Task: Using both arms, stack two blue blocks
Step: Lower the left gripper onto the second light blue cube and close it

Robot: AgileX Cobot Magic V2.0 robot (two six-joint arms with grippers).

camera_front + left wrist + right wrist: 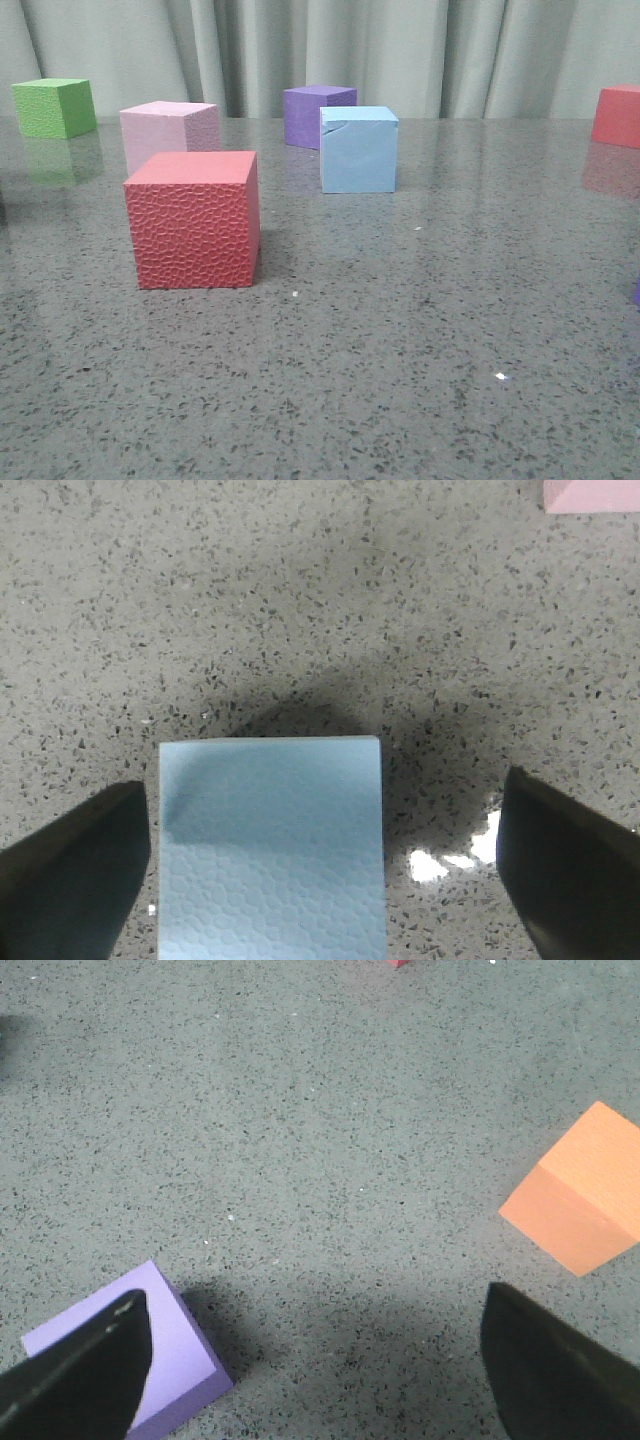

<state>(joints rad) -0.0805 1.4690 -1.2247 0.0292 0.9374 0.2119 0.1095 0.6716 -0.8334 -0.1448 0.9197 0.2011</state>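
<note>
Between the spread left gripper [320,870] fingers: blue block [270,845], untouched | right gripper [310,1370]: spread wide, above bare table [330,1140].

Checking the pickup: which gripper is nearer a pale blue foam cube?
Left. The left gripper has its open jaws either side of a pale blue foam cube; the right gripper shows none, only purple and orange cubes.
</note>
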